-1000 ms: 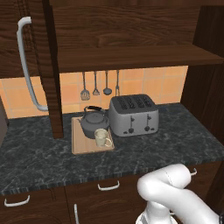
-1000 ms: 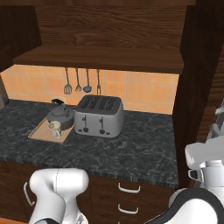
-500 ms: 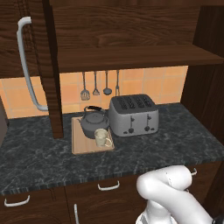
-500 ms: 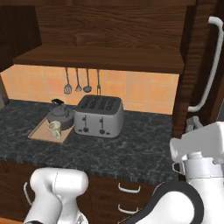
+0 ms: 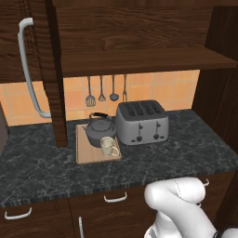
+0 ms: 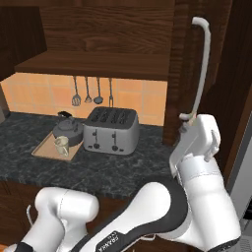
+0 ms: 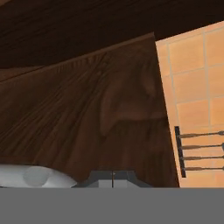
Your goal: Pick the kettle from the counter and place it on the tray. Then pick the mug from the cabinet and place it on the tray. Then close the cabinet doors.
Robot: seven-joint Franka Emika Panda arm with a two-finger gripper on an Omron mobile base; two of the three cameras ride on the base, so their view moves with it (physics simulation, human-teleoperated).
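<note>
While the kettle [image 5: 99,132] and the mug [image 5: 108,146] sit on the tray [image 5: 88,157] in the left base view, the tray lies flat on the dark counter [image 5: 42,172]. The mug is at the front of the tray, just in front of the kettle. A silver toaster [image 5: 141,122] stands right beside the tray. Four cooking tools [image 5: 106,91] hang on the orange tile wall behind. The left cabinet door [image 5: 32,65] stands open, with its long grey handle [image 5: 29,69] facing us. A wooden shelf [image 5: 139,62] of the cabinet runs above the counter.

From the right base view, the kettle [image 6: 66,130], the mug [image 6: 61,145] and the tray [image 6: 47,148] are far to the left on the counter [image 6: 113,170], next to the toaster [image 6: 110,131]. The right cabinet door [image 6: 189,69] is open too. The gripper [image 6: 186,118] is up at the bottom end of that door's handle [image 6: 201,69], with its jaws shut tight. I cannot tell if it touches the handle.

Up close in the hand view, brown door wood [image 7: 87,109] is right in front. A grey bar [image 7: 37,176] shows at the bottom left. The hanging tools [image 7: 199,151] and orange tiles [image 7: 194,74] are off to the right.
</note>
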